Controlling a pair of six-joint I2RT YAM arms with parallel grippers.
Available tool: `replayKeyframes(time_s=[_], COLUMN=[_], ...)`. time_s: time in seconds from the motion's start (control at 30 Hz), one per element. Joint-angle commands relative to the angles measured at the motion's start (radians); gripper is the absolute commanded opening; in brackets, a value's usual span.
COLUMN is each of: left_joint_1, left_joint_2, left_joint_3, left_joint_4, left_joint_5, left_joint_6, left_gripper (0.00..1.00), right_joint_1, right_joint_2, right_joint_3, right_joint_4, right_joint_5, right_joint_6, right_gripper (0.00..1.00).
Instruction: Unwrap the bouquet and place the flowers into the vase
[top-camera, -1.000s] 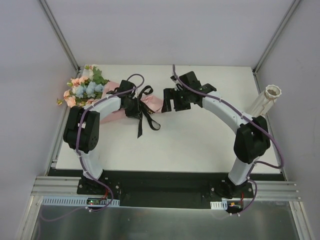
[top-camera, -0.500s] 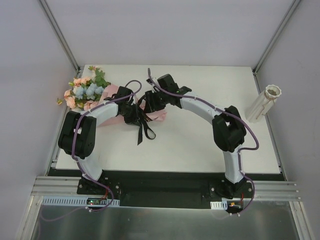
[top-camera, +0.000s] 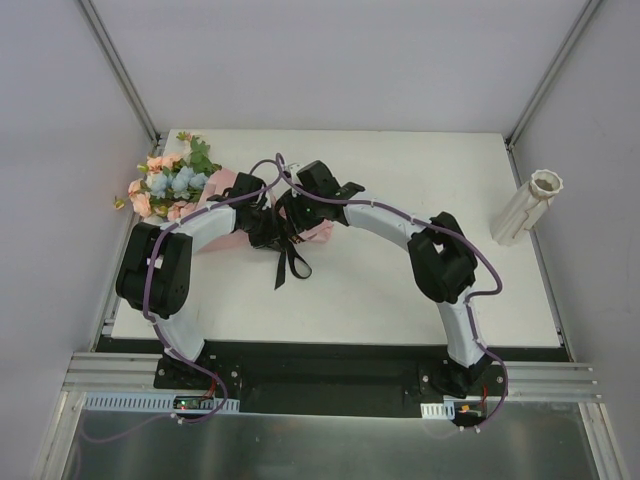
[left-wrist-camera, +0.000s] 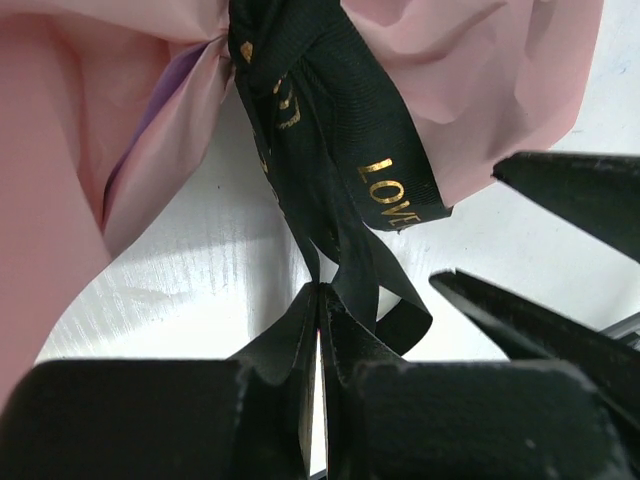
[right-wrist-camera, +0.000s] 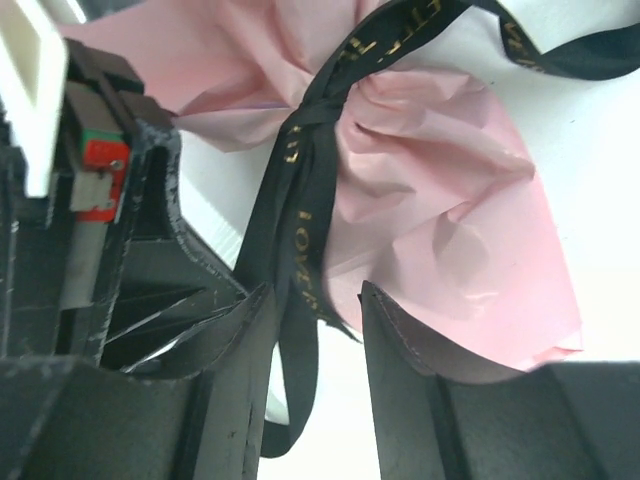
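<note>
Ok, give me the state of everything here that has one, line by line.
bouquet: wrapped and tied, lying down
black ribbon: knotted round the bouquet
vase: empty
left claw: shut on the black ribbon
right claw: part open just short of the black ribbon

left hand (left-wrist-camera: 320, 372) pinched, right hand (right-wrist-camera: 316, 300) parted

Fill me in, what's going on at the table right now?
Both arms are working on the black ribbon that ties the bouquet, which lies at the far left of the table. The left pincer is shut on a ribbon tail close to the knot. The right pincer has a ribbon strand just ahead of its jaws, which stand apart, beside the pink paper. The wrap is not yet off. The vase stands apart at the right edge.
</note>
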Motion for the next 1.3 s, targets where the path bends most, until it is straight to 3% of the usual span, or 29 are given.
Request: replayKeyframes(time_s=[0.0,0.67,0.83,1.1,1.27], left_joint_1=[-0.003,-0.003,-0.003,-0.003,-0.003], left_joint_2=[-0.025,-0.001,-0.001,0.002,-0.001], left_joint_3=[-0.008,-0.001,-0.002,-0.005,-0.008], left_joint_4=[0.012,0.040,0.041,0.043,0.043], left_joint_5=[0.029,0.059,0.058,0.065,0.068], left_joint_6=[-0.017,-0.043,-0.044,-0.046,-0.047], left_gripper=[0.00,0.00,0.00,0.00,0.00], right_joint_1=[0.018,0.108,0.111,0.113,0.113], right_joint_2=[0.034,0.039,0.010,-0.029,-0.061], right_joint_3=[0.057,0.011,-0.015,-0.043,-0.057], right_joint_4=[0.007,0.066,0.081,0.086,0.083], right_joint_5=[0.066,0.235,0.230,0.259,0.270], right_joint_6=[-0.068,-0.153,-0.136,-0.136,-0.127], right_gripper=[0.42,0.29,0.18,0.13,0.04])
